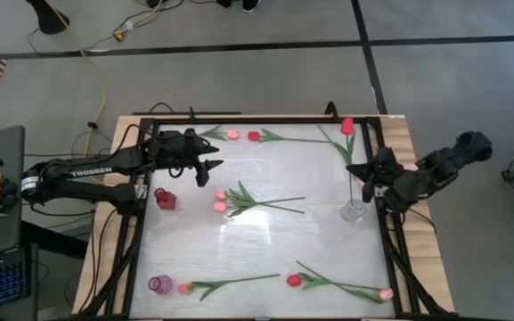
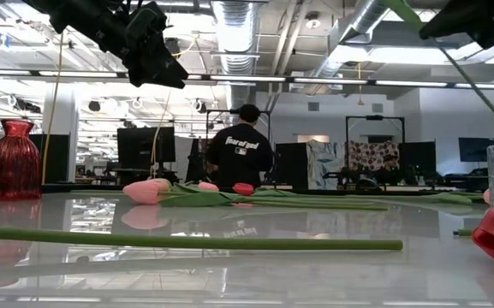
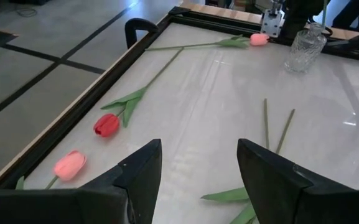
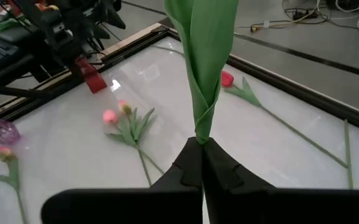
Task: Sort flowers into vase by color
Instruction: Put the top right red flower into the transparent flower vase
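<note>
The right gripper (image 1: pixel 364 171) is clenched on the green stem of a red tulip (image 1: pixel 347 126), holding it above the clear glass vase (image 1: pixel 354 210) at the counter's (image 1: pixel 319 241) right edge. The left gripper (image 1: pixel 208 167) hangs released over the counter's far left part, near a small red vase (image 1: pixel 165 199). Other tulips (image 1: pixel 239 201) lie scattered flat on the counter.

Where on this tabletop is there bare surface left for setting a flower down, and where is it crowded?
Bare surface lies between the red vase and the purple vase, and right of the middle tulips, short of the clear vase. It is crowded at that vase, where the right tool is shut on a red tulip; the left tool hovers open.
</note>
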`<action>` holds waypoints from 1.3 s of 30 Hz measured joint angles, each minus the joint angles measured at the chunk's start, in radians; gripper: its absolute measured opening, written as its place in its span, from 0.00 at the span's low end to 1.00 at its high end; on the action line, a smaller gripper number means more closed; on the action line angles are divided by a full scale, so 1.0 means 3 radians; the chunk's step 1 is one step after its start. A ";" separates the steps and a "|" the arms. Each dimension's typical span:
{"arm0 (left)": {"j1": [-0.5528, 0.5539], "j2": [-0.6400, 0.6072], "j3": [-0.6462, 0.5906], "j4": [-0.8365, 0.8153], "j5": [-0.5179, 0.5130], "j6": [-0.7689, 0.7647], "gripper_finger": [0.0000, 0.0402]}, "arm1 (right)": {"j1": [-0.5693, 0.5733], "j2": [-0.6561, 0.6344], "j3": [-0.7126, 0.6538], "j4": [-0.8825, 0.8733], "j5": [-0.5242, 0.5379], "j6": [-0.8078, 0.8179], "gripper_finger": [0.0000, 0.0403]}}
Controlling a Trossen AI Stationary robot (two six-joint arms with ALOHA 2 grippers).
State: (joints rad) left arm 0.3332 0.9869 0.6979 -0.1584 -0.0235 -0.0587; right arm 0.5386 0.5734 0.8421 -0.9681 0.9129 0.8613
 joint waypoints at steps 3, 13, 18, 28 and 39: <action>0.0000 0.0000 0.0000 0.0001 -0.0038 -0.0015 0.49 | 0.0109 -0.0091 0.0000 -0.0052 0.0042 0.0037 0.06; 0.0001 0.0000 0.0000 0.0002 -0.0144 -0.0056 0.49 | 0.0197 -0.0350 0.0000 -0.0249 0.0028 -0.0042 0.06; 0.0001 0.0000 0.0000 0.0002 -0.0145 -0.0084 0.49 | 0.0197 -0.0371 -0.0001 -0.0439 0.0010 0.0123 0.06; 0.0001 0.0000 0.0000 0.0002 -0.0146 -0.0084 0.49 | 0.0195 -0.0366 -0.0262 -0.0464 -0.0006 0.0389 0.06; 0.0001 0.0000 -0.0001 0.0002 -0.0148 -0.0082 0.49 | 0.0198 -0.0364 -0.0477 -0.0370 -0.0296 0.0480 0.07</action>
State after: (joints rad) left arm 0.3336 0.9871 0.6976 -0.1577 -0.0679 -0.0834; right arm 0.5979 0.4644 0.6991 -1.0791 0.8241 1.0054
